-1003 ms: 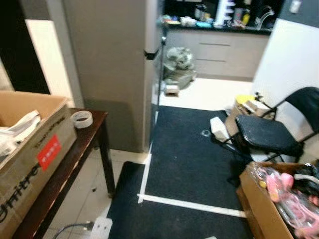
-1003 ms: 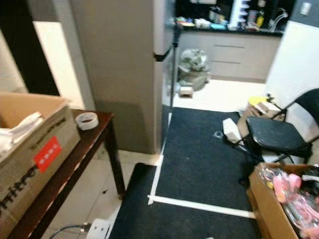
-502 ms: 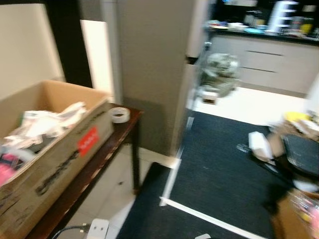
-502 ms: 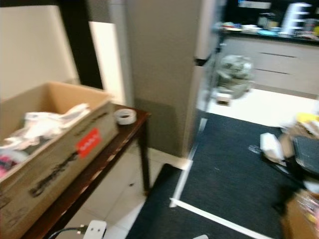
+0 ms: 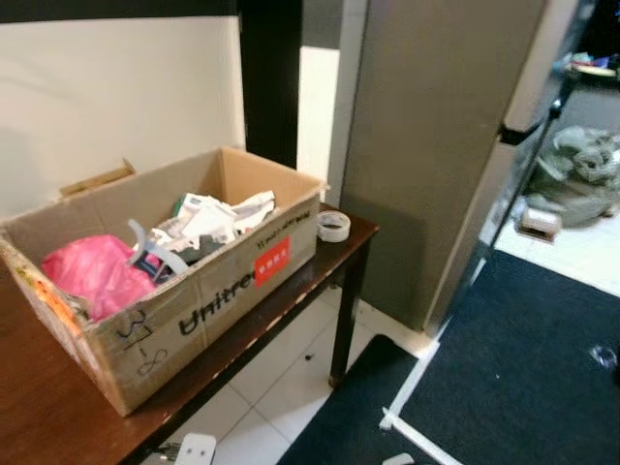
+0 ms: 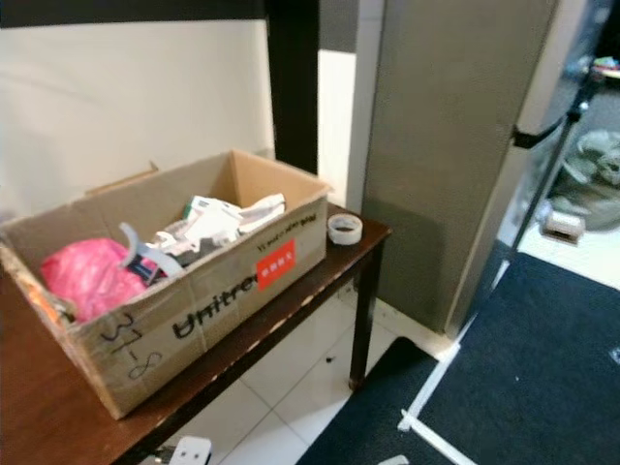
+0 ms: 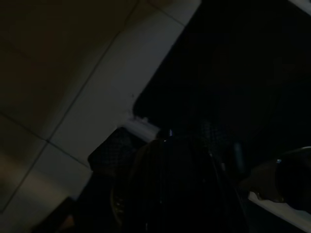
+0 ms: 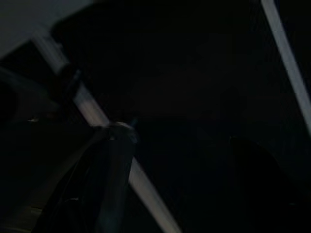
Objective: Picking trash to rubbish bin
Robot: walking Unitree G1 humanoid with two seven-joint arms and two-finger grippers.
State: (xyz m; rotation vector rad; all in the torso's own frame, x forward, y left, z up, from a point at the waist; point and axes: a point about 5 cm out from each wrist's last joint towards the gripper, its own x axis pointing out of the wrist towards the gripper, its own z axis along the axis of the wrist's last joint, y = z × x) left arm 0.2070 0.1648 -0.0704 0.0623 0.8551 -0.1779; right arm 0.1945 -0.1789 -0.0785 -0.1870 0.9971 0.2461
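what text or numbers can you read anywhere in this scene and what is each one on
"Unitree": printed in black on the long side of the cardboard box on the wooden table.
"37-8": handwritten in black marker near the box's closer corner; the reading is uncertain.
Red sticker on the same side of the box: white characters, too small to read.
Printed packaging among the trash inside the box: too blurred to read.

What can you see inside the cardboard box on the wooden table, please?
The cardboard box holds a pink bag and crumpled white packaging. Whatever lies beneath them is covered.
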